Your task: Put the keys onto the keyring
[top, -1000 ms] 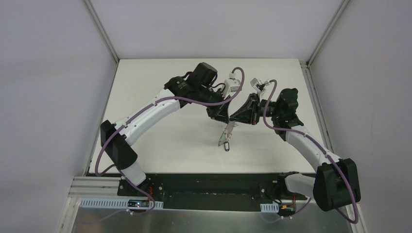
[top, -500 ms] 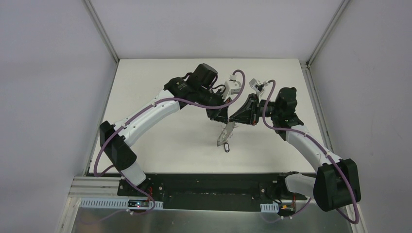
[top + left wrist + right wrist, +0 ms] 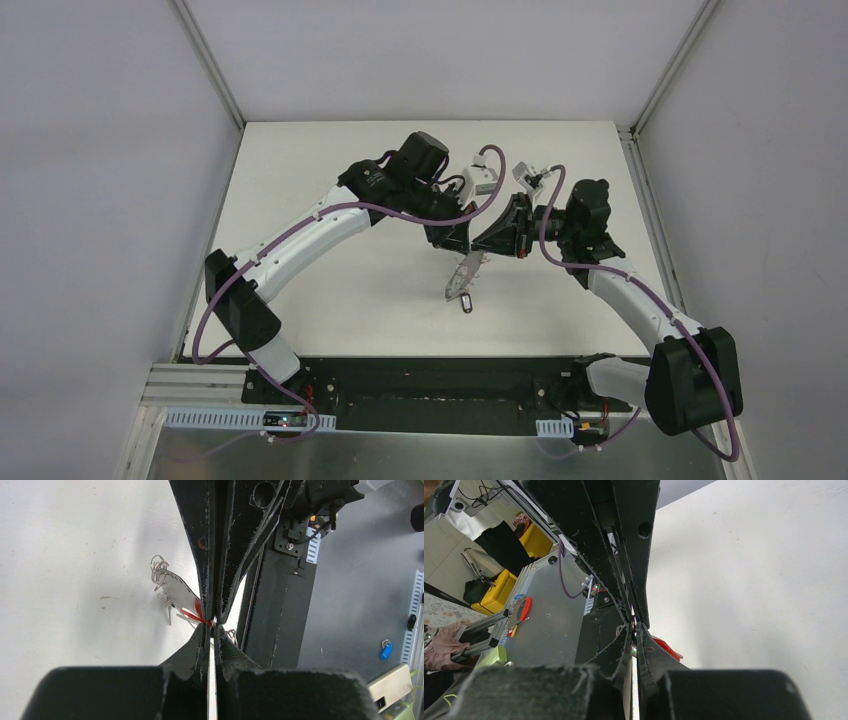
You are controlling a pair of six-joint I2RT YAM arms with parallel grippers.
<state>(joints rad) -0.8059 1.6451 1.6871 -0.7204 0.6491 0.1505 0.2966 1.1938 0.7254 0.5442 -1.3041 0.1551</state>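
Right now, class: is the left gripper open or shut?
Shut: the left gripper has only a sliver between its fingers, beside the red bit.

White table [image 3: 330, 290], grey walls [image 3: 100, 200] on three sides, a black plate [image 3: 440, 385] along its near edge

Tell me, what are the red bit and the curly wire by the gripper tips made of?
The red bit looks like plastic: flat bright colour with no metal glint, though only a sliver shows. The curly wire looks like thin bare metal: grey, shiny, and bent into fine loops.
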